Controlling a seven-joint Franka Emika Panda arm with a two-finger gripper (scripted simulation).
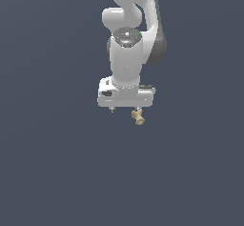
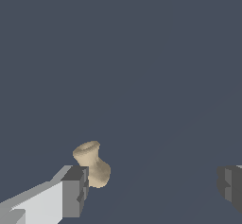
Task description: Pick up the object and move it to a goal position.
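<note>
The gripper [image 2: 151, 190] has its fingers spread wide — the tan peg [image 2: 93, 163] beside one finger is not yet grasped, and the carrying remains.

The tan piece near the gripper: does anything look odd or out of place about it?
Yes. The gripper is wide open, and the tan piece is not centred between the fingers. It sits right beside one finger, far from the other. In the exterior view it shows just below that finger.
</note>
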